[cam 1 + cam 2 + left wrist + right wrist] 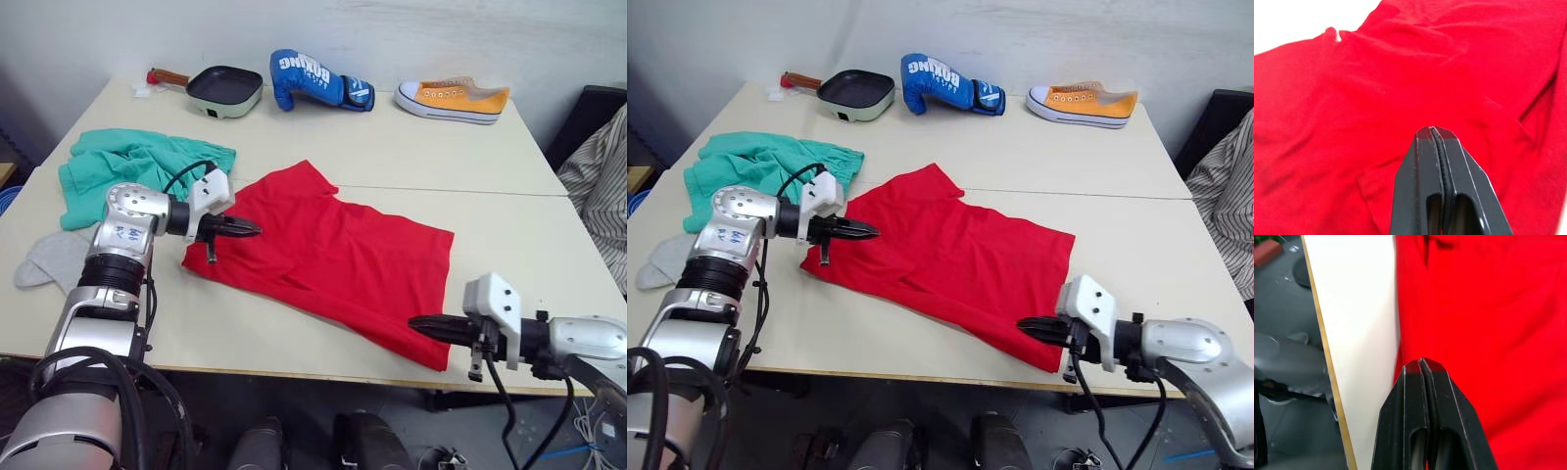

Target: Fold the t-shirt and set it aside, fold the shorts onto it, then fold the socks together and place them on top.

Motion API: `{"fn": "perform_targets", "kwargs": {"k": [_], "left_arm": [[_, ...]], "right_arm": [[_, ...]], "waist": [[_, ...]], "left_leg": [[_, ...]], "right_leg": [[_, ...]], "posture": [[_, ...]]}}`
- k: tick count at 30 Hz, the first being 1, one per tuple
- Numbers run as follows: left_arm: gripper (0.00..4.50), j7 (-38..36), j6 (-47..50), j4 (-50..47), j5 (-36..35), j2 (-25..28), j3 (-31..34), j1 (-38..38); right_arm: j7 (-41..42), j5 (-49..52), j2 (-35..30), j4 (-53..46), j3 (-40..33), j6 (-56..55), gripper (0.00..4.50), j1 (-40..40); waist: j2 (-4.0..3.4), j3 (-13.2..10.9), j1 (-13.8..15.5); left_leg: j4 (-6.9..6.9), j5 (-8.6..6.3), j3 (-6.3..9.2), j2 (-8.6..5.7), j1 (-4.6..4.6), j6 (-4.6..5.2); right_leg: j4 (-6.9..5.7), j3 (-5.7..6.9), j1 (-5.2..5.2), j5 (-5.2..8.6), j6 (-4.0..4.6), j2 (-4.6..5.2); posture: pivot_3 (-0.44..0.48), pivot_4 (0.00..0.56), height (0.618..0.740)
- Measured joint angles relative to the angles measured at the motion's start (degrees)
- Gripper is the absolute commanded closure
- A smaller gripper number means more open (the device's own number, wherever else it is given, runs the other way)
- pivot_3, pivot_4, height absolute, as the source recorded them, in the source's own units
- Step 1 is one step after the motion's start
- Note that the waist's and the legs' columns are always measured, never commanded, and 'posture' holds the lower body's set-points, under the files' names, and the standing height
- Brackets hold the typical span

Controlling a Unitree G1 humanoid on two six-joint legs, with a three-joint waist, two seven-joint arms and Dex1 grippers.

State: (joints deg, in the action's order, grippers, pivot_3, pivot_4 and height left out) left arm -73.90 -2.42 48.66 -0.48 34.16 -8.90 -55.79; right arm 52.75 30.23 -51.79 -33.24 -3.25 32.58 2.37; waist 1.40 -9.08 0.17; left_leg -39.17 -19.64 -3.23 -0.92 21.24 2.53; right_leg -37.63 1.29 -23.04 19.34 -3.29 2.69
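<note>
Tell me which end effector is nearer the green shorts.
Left. The left end effector sits over the red t-shirt beside the shorts; the right end effector is at the t-shirt's opposite corner.

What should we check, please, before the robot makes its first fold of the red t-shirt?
1. T-shirt spread on the table: ok, though rumpled.
2. Left gripper over the shirt's left edge: ok.
3. Right gripper at the shirt's near right corner: ok.
4. Fabric held: not ok; both grippers' fingers are closed with no cloth between them.
5. Shorts clear of the shirt: cannot tell; their edge lies very near the sleeve.
6. Socks out of the way: ok.
</note>
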Motion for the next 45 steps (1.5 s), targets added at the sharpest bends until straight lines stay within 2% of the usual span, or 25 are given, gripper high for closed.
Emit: {"fn": "perform_targets", "kwargs": {"k": [3,6,8,13,15,18,21,22,25,27,30,32,34,35,40,44,45], "left_arm": [[4.5,-0.06,-2.46,4.48,3.1,-2.22,-3.22,-0.33],[4.5,2.2,-5.54,9.42,5.31,-3.78,-3.79,-2.23],[4.5,8.09,-8.06,13.15,8.14,-4.3,-4.67,-4.83],[4.5,21.8,-11.47,20.05,12.22,-3.98,-4.9,-7.92],[4.5,24.37,-11.52,21.96,12.56,-3.23,-4.21,-8.41],[4.5,24.31,-11.77,22.34,11.92,-1.69,-2.11,-8.46],[4.5,17.21,-11.69,21.51,8.21,-0.73,1.44,-8.5],[4.12,13.57,-11.35,20.38,6.77,0.03,2.31,-8.5],[3.35,3.19,-11.04,12.33,3.87,3.68,3.37,-6.73],[2.71,-4.66,-8.41,4.81,0.76,7.49,3.96,-3.31],[1.75,-12.06,-4.17,-6.13,-1.96,12.74,4.11,4.67],[1.11,-12.08,-3.67,-10.31,-2.01,15.7,3.74,9.38],[0.46,-12.01,-4.04,-12.71,-1.74,16.47,3.3,11.92],[0.17,-11.85,-4.35,-13.13,-1.56,16.47,3.2,12.33],[0.17,-9.17,-8.53,-14.06,1.0,16.07,1.06,12.71],[0.15,-3.29,-15.49,-10.29,6.43,15.07,-1.61,11.77],[0.53,-1.81,-17.46,-8.24,7.56,14.41,-2.09,10.87]], "right_arm": [[-1.88,-4.93,1.42,2.42,7.1,-0.02,4.46,-1.68],[-4.63,-9.49,2.58,6.39,9.8,-0.09,4.46,-2.35],[-4.77,-11.34,2.47,6.27,10.69,-0.82,4.46,-2.56],[-4.37,-11.69,0.02,3.12,7.32,-1.65,4.46,3.85],[-3.72,-11.05,-0.8,2.05,4.87,-1.83,4.46,7.04],[-2.72,-9.5,-0.78,1.78,1.53,-2.6,4.46,10.27],[-2.24,-8.54,0.33,1.56,-1.57,-4.16,4.46,11.78],[-2.45,-8.27,0.8,0.78,-3.11,-4.87,4.5,11.92],[-3.42,-8.23,0.72,-2.3,-6.62,-4.76,3.89,12.58],[-3.68,-8.22,0.62,-3.93,-8.48,-3.66,3.23,14.17],[-4.55,-8.32,0.58,-7.22,-9.01,-1.48,2.16,17.23],[-5.58,-9.0,0.59,-9.65,-8.77,-0.62,1.45,19.27],[-7.96,-11.33,0.76,-11.09,-7.4,0.0,0.79,19.61],[-8.9,-12.21,0.87,-11.33,-6.42,0.02,0.73,19.39],[-11.97,-15.6,2.19,-11.22,-2.03,0.25,0.73,19.18],[-12.79,-17.84,2.76,-8.33,0.03,-0.73,1.64,18.7],[-12.75,-18.4,2.79,-7.9,0.81,-1.88,1.97,18.67]], "waist": [[0.01,0.0,-0.06],[0.02,0.0,0.04],[0.06,0.02,0.06],[0.11,0.05,0.29],[0.15,0.07,0.4],[0.19,0.05,0.63],[0.19,0.03,0.81],[0.16,0.01,0.76],[0.12,-0.03,0.36],[0.09,-0.04,-0.27],[-0.02,-0.1,-0.54],[-0.03,-0.11,-0.51],[0.0,-0.09,-0.19],[0.02,-0.08,0.03],[0.03,-0.07,0.42],[0.03,-0.07,0.25],[0.08,-0.04,0.16]], "left_leg": [[0.0,0.0,-0.04,-0.01,0.14,0.0],[-0.08,0.02,-0.08,-0.03,0.3,0.0],[-0.09,0.03,-0.08,-0.03,0.23,-0.02],[-0.03,0.03,-0.05,-0.03,0.21,-0.02],[-0.03,0.02,-0.07,-0.03,0.21,-0.02],[-0.03,0.02,-0.08,-0.03,0.21,-0.02],[-0.04,0.03,-0.1,-0.03,0.23,-0.03],[-0.04,0.03,-0.13,-0.03,0.24,-0.03],[-0.01,0.04,-0.12,-0.02,0.24,-0.08],[0.05,0.05,-0.07,-0.02,0.2,-0.13],[0.06,0.08,-0.08,-0.01,0.18,-0.16],[0.06,0.09,-0.04,0.0,0.16,-0.16],[0.0,0.12,-0.04,-0.03,0.16,-0.1],[-0.01,0.14,0.02,-0.07,0.16,-0.05],[0.04,0.11,0.04,-0.13,0.17,-0.02],[0.06,0.11,0.01,-0.13,0.18,-0.02],[0.06,0.12,0.01,-0.13,0.16,-0.03]], "right_leg": [[-0.07,-0.01,-0.2,0.0,0.0,0.0],[-0.19,-0.03,-0.39,0.0,0.0,0.0],[-0.12,-0.03,-0.34,0.0,0.0,0.01],[-0.2,-0.03,-0.32,0.0,0.0,0.0],[-0.2,-0.02,-0.32,0.0,-0.01,0.0],[-0.19,0.0,-0.32,-0.01,-0.01,0.0],[-0.17,0.01,-0.33,0.0,-0.01,0.0],[-0.16,0.01,-0.35,0.0,-0.01,0.0],[-0.16,0.01,-0.36,0.0,0.0,0.0],[-0.19,0.01,-0.35,0.01,0.02,0.0],[-0.19,-0.02,-0.36,0.02,0.04,0.0],[-0.17,-0.04,-0.34,0.03,0.05,0.0],[-0.11,-0.09,-0.28,0.03,0.05,0.03],[-0.09,-0.11,-0.26,0.03,0.05,0.07],[-0.12,-0.16,-0.31,0.03,0.05,0.08],[-0.16,-0.15,-0.33,0.03,0.05,0.06],[-0.16,-0.14,-0.31,0.02,0.04,0.05]], "posture": [[0.0,0.15,0.74],[0.0,0.15,0.74],[0.0,0.15,0.74],[0.0,0.15,0.74],[0.0,0.15,0.74],[0.0,0.15,0.74],[0.0,0.15,0.74],[0.0,0.15,0.74],[0.0,0.15,0.74],[0.0,0.15,0.74],[0.0,0.15,0.74],[0.0,0.15,0.74],[0.0,0.15,0.74],[0.0,0.15,0.74],[0.0,0.15,0.74],[0.0,0.15,0.74],[0.0,0.15,0.74]]}}
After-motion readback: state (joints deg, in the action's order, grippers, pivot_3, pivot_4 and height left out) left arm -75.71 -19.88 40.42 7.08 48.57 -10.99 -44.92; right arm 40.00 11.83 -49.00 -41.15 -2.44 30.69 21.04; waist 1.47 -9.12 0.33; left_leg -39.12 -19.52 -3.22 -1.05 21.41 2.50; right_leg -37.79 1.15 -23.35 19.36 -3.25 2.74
